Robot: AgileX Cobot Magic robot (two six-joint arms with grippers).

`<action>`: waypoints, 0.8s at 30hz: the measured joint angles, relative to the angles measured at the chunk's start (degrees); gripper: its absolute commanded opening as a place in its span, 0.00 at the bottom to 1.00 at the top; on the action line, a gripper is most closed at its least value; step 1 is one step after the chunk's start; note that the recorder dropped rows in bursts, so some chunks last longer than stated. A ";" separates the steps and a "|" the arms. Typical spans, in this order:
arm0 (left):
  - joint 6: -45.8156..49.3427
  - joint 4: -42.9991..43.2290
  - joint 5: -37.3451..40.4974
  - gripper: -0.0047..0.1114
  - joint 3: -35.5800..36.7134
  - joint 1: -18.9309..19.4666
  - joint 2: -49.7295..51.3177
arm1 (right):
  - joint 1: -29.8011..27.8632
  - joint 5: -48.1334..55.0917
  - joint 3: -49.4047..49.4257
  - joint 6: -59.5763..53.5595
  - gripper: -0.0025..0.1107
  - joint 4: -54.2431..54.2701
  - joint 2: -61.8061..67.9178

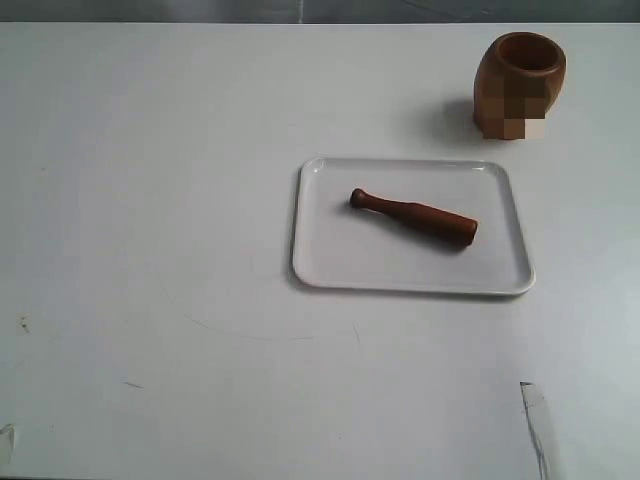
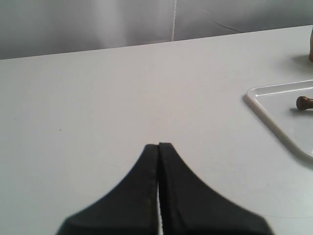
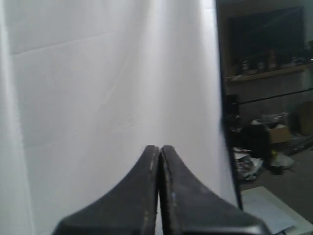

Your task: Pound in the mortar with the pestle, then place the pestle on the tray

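The pestle (image 1: 413,217) lies on the tray (image 1: 345,258), well apart from the mortar (image 1: 520,75). The left claw (image 2: 159,146) and right claw (image 3: 159,148) are pressed together, empty. The right one seems far away. A bump could roll the round pestle off the low rim.

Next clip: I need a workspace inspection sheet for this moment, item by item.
Surface: white table, a few small scuff marks.
Job's things: pestle lying flat inside the tray; mortar upright on the table, apart from the tray.
Clutter: nothing seen.
Hands: left hand shut, empty; right hand shut, empty, pointed away from the table; neither shows in the exterior view.
Cables: nothing seen.
Surroundings: white backdrop; dim room with a shelf and boxes beyond.
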 measured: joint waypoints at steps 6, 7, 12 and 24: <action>0.00 0.00 0.00 0.04 0.00 0.00 0.00 | 0.00 3.77 5.58 7.13 0.02 0.15 -9.78; 0.00 0.00 0.00 0.04 0.00 0.00 0.00 | 0.00 0.59 5.88 7.70 0.02 0.02 -11.20; 0.00 0.00 0.00 0.04 0.00 0.00 0.00 | 0.00 -26.26 6.14 8.47 0.02 -0.20 -15.68; 0.00 0.00 0.00 0.04 0.00 0.00 0.00 | 0.00 -40.16 9.42 11.26 0.02 -1.99 -16.26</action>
